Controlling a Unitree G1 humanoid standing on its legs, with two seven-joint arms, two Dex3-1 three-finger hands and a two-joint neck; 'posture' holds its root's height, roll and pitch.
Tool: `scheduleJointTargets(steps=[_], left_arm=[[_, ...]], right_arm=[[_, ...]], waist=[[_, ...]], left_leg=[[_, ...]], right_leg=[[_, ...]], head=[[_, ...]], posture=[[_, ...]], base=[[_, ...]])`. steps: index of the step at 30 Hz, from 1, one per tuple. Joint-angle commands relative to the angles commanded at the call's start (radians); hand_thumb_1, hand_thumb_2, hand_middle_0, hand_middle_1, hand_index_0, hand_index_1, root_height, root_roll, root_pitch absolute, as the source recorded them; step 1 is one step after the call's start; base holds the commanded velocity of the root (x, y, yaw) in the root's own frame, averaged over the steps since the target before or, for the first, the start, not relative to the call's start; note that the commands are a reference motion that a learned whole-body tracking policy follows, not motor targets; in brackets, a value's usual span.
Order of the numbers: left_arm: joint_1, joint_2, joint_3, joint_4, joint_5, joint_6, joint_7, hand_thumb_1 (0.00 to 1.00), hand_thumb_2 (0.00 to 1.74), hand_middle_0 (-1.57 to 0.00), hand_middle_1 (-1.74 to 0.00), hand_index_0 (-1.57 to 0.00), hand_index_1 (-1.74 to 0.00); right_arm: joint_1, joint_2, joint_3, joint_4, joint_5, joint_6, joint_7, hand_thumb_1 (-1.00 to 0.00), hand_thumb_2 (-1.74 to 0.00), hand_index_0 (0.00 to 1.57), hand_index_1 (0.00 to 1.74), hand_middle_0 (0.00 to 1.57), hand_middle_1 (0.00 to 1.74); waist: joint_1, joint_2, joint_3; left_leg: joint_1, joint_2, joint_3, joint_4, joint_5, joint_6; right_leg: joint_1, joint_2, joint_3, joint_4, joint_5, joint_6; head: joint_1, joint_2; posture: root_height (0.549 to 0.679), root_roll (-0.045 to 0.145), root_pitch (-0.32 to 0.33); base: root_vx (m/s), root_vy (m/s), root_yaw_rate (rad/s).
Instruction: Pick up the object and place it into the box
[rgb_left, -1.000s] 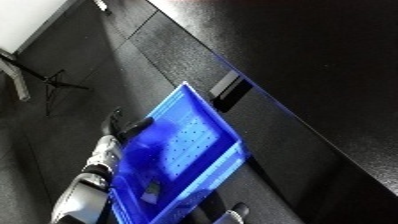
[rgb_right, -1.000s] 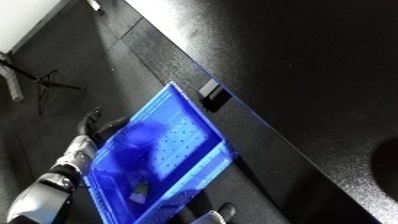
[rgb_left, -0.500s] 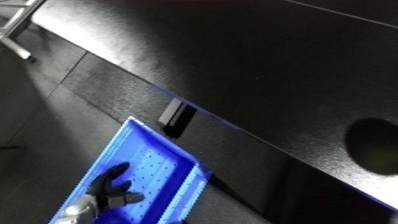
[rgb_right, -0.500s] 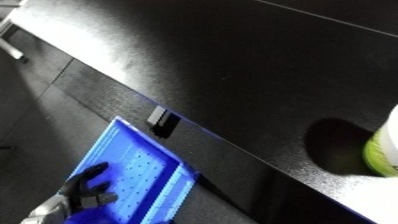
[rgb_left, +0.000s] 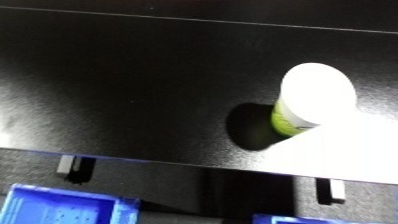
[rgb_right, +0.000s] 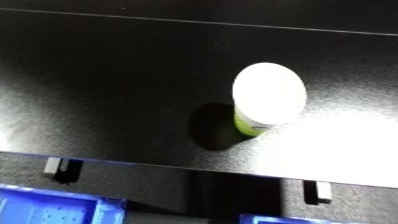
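now the view had swung up from the blue bin (rgb_left: 62, 207) to the green cup with a white lid (rgb_right: 266, 97) upright mid-desk (rgb_left: 115, 90), untouched; neither hand showed, so their fingers couldn't be judged.

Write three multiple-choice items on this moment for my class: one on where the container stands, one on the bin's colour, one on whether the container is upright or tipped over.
1. Where is the white-topped container?
A. on the black table
B. inside the bin
C. in a hand

2. What colour is the bin at the lower edge?
A. red
B. blue
C. yellow

3. How does the container stand?
A. lying on its side
B. upside down in the bin
C. upright on its base

Answers:
1. A, since it rests on the black table and casts a shadow beside itself, well above the bin.
2. B, since the bin's walls below the table's edge are bright blue.
3. C, since its round white top faces the camera, with its green side showing below.

Neither hand shows in either view.
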Motion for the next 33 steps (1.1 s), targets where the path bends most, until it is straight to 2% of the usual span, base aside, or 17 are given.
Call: scheduleJointTargets(steps=[4, 11, 12, 13, 14, 16, 18, 23, 24, 25, 26, 27, 28, 33], left_arm=[[0.007, -0.01, -0.006, 0.003, -0.003, 0.006, 0.009, 0.0, 0.0, 0.0, 0.0, 0.0, 0.0], [0.016, -0.022, -0.011, 0.014, -0.009, 0.012, 0.009, 0.0, 0.0, 0.0, 0.0, 0.0, 0.0], [0.016, -0.023, -0.012, 0.016, -0.009, 0.012, 0.01, 0.0, 0.0, 0.0, 0.0, 0.0, 0.0], [0.014, -0.026, -0.015, 0.02, -0.009, 0.013, 0.011, 0.0, 0.0, 0.0, 0.0, 0.0, 0.0], [0.012, -0.029, -0.017, 0.022, -0.009, 0.012, 0.013, 0.0, 0.0, 0.0, 0.0, 0.0, 0.0], [0.01, -0.035, -0.024, 0.027, -0.012, 0.007, 0.017, 0.0, 0.0, 0.0, 0.0, 0.0, 0.0], [0.01, -0.041, -0.031, 0.031, -0.014, 0.003, 0.019, 0.0, 0.0, 0.0, 0.0, 0.0, 0.0], [0.015, -0.047, -0.033, 0.034, -0.003, -0.001, 0.019, 0.0, 0.0, 0.0, 0.0, 0.0, 0.0], [0.015, -0.047, -0.033, 0.034, -0.003, -0.001, 0.019, 0.0, 0.0, 0.0, 0.0, 0.0, 0.0], [0.018, -0.045, -0.03, 0.033, -0.001, -0.001, 0.018, 0.0, 0.0, 0.0, 0.0, 0.0, 0.0], [0.026, -0.038, -0.022, 0.026, 0.002, 0.003, 0.018, 0.0, 0.0, 0.0, 0.0, 0.0, 0.0], [0.026, -0.038, -0.022, 0.026, 0.002, 0.003, 0.018, 0.0, 0.0, 0.0, 0.0, 0.0, 0.0], [0.03, -0.035, -0.019, 0.02, 0.004, 0.006, 0.02, 0.0, 0.0, 0.0, 0.0, 0.0, 0.0], [0.061, -0.003, 0.0, -0.013, 0.002, 0.014, 0.021, 0.0, 0.0, 0.0, 0.0, 0.0, 0.0]], right_arm=[[-0.004, -0.001, -0.004, 0.005, -0.016, -0.001, 0.01, 0.0, 0.0, 0.0, 0.0, 0.0, 0.0], [-0.016, -0.005, -0.005, 0.012, -0.039, -0.006, 0.016, 0.0, 0.0, 0.0, 0.0, 0.0, 0.0], [-0.018, -0.007, -0.004, 0.01, -0.04, -0.005, 0.018, 0.0, 0.0, 0.0, 0.0, 0.0, 0.0], [-0.026, -0.01, -0.002, 0.009, -0.039, 0.0, 0.022, 0.0, 0.0, 0.0, 0.0, 0.0, 0.0], [-0.031, -0.011, -0.001, 0.01, -0.037, 0.002, 0.025, 0.0, 0.0, 0.0, 0.0, 0.0, 0.0], [-0.04, -0.012, 0.0, 0.015, -0.036, 0.004, 0.036, 0.0, 0.0, 0.0, 0.0, 0.0, 0.0], [-0.044, -0.011, 0.001, 0.021, -0.037, 0.004, 0.053, 0.0, 0.0, 0.0, 0.0, 0.0, 0.0], [-0.042, -0.013, 0.012, 0.018, -0.04, 0.016, 0.13, 0.0, 0.0, 0.0, 0.0, 0.0, 0.0], [-0.042, -0.013, 0.012, 0.018, -0.04, 0.016, 0.13, 0.0, 0.0, 0.0, 0.0, 0.0, 0.0], [-0.041, -0.016, 0.017, 0.009, -0.036, 0.027, 0.156, 0.0, 0.0, 0.0, 0.0, 0.0, 0.0], [-0.035, -0.027, 0.027, -0.026, -0.027, 0.063, 0.221, 0.0, 0.0, 0.0, 0.0, 0.0, 0.0], [-0.035, -0.027, 0.027, -0.026, -0.027, 0.063, 0.221, 0.0, 0.0, 0.0, 0.0, 0.0, 0.0], [-0.03, -0.035, 0.033, -0.052, -0.021, 0.088, 0.257, 0.0, 0.0, 0.0, 0.0, 0.0, 0.0], [0.032, -0.086, 0.063, -0.26, 0.014, 0.257, 0.436, 0.0, 0.0, 0.0, 0.0, 0.0, 0.0]], waist=[[-0.005, 0.003, -0.006], [-0.007, 0.012, -0.011], [-0.007, 0.012, -0.011], [-0.007, 0.013, -0.012], [-0.007, 0.013, -0.012], [-0.007, 0.014, -0.012], [-0.007, 0.015, -0.011], [-0.007, 0.017, -0.01], [-0.007, 0.017, -0.01], [-0.007, 0.016, -0.011], [-0.007, 0.013, -0.013], [-0.007, 0.013, -0.013], [-0.007, 0.011, -0.012], [-0.015, -0.009, -0.009]], left_leg=[[0.004, 0.001, 0.004, 0.007, -0.008, 0.0035], [0.011, 0.0, 0.009, -0.001, -0.008, 0.0043], [0.012, 0.0, 0.009, -0.002, -0.008, 0.004], [0.014, -0.001, 0.01, -0.005, -0.007, 0.0031], [0.014, -0.001, 0.01, -0.006, -0.007, 0.0022], [0.017, -0.002, 0.009, -0.007, -0.008, 0.0006], [0.022, -0.004, 0.007, -0.007, -0.01, 0.0003], [0.033, -0.006, 0.006, -0.01, -0.014, 0.0021], [0.033, -0.006, 0.006, -0.01, -0.014, 0.0021], [0.034, -0.006, 0.006, -0.011, -0.014, 0.0018], [0.034, -0.005, 0.007, -0.013, -0.013, 0.0006], [0.034, -0.005, 0.007, -0.013, -0.013, 0.0006], [0.033, -0.004, 0.007, -0.013, -0.013, 0.0], [0.026, 0.004, 0.006, -0.015, -0.008, -0.002]], right_leg=[[0.0, 0.0023, 0.004, 0.007, -0.002, -0.0011], [-0.001, 0.0047, 0.008, 0.008, -0.003, -0.0047], [0.0, 0.0048, 0.008, 0.007, -0.003, -0.005], [0.001, 0.0047, 0.009, 0.005, -0.002, -0.0053], [0.002, 0.0043, 0.008, 0.003, -0.002, -0.0053], [0.006, 0.0026, 0.008, 0.0, -0.001, -0.0054], [0.011, 0.0004, 0.008, -0.002, -0.001, -0.0055], [0.017, -0.0044, 0.009, -0.002, -0.004, -0.0049], [0.017, -0.0044, 0.009, -0.002, -0.004, -0.0049], [0.018, -0.005, 0.008, -0.003, -0.005, -0.005], [0.019, -0.0052, 0.007, -0.005, -0.006, -0.0055], [0.019, -0.0052, 0.007, -0.005, -0.006, -0.0055], [0.019, -0.0051, 0.007, -0.005, -0.006, -0.0057], [0.018, -0.0035, 0.002, -0.01, -0.006, -0.0047]], head=[[0.052, -0.01], [0.1, -0.057], [0.106, -0.084], [0.112, -0.148], [0.113, -0.183], [0.114, -0.23], [0.111, -0.25], [0.109, -0.26], [0.109, -0.26], [0.107, -0.259], [0.099, -0.251], [0.099, -0.251], [0.095, -0.247], [0.064, -0.227]], posture=[[0.622, 0.028, -0.028], [0.622, 0.031, -0.028], [0.622, 0.032, -0.027], [0.623, 0.033, -0.026], [0.623, 0.033, -0.026], [0.624, 0.035, -0.028], [0.624, 0.036, -0.032], [0.624, 0.04, -0.038], [0.624, 0.04, -0.038], [0.624, 0.04, -0.038], [0.625, 0.04, -0.036], [0.625, 0.04, -0.036], [0.625, 0.04, -0.035], [0.625, 0.036, -0.028]], base=[[0.019, 0.022, -0.081], [0.001, 0.02, -0.028], [-0.009, 0.015, -0.004], [-0.02, 0.017, -0.005], [-0.02, 0.02, -0.006], [-0.012, 0.022, 0.0], [0.014, 0.022, 0.007], [0.023, 0.01, -0.002], [0.019, 0.002, -0.012], [0.014, -0.002, -0.016], [0.006, -0.016, -0.021], [0.006, -0.016, -0.021], [-0.001, -0.022, -0.02], [-0.013, -0.039, -0.042]])
